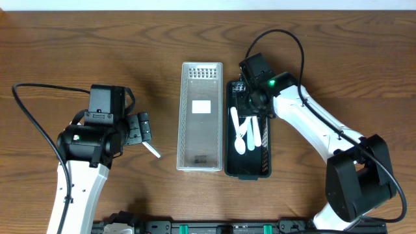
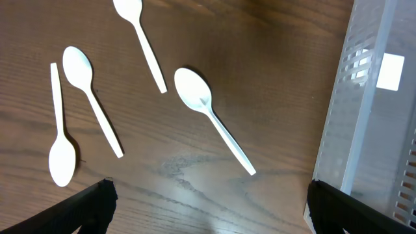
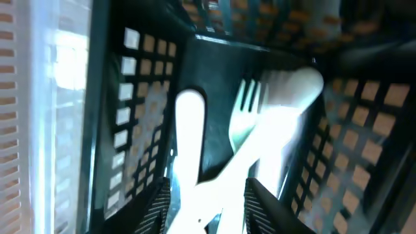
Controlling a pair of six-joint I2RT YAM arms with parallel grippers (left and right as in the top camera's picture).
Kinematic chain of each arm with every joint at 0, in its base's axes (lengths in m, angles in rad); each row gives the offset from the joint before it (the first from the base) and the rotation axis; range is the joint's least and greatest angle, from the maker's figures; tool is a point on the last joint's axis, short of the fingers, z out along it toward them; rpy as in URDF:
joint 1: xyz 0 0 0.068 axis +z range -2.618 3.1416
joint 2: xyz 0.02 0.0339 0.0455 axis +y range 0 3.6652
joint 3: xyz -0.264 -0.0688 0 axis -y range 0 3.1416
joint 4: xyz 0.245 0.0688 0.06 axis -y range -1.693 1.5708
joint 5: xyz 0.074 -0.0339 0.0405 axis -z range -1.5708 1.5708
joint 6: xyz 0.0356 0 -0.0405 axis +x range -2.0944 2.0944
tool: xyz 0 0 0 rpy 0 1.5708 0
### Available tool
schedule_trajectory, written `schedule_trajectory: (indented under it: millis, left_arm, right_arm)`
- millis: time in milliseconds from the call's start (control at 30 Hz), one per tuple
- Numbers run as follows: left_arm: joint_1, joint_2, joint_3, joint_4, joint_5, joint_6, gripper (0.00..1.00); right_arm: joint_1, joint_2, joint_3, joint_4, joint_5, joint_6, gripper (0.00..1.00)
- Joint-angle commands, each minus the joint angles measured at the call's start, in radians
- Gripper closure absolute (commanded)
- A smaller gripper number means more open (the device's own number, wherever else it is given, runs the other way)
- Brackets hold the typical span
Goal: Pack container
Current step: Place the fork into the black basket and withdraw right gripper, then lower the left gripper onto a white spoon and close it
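Note:
Several white plastic spoons lie on the wood table under my left gripper, the nearest one just ahead of it. The left gripper is wide open and empty, left of the clear perforated container, which also shows in the left wrist view. One spoon handle shows overhead. My right gripper is down inside the black basket. In the right wrist view its fingers are open above white cutlery, with a fork and a spoon ahead.
The black basket's mesh walls surround the right gripper closely. More white utensils lie in the basket. The clear container stands against the basket's left side. Black cables loop over both arms.

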Motion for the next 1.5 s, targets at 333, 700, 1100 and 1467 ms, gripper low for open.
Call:
schedule_trajectory:
  millis: [333, 700, 1100, 1467]
  left_arm:
    - [0.021, 0.037, 0.084, -0.011, -0.016, -0.162, 0.04]
    - [0.114, 0.431, 0.082, 0.029, 0.044, -0.371, 0.03]
    - [0.127, 0.655, -0.01, 0.232, 0.185, -0.272, 0.04]
    - [0.127, 0.674, -0.12, 0.34, 0.236, -0.258, 0.04]
  right_arm:
    - [-0.231, -0.306, 0.056, -0.034, 0.159, -0.122, 0.42]
    - [-0.517, -0.296, 0.054, -0.233, 0.135, -0.233, 0.39]
    - [-0.534, -0.259, 0.054, -0.229, 0.125, -0.233, 0.39]
    - [-0.534, -0.259, 0.054, -0.229, 0.125, -0.233, 0.38]
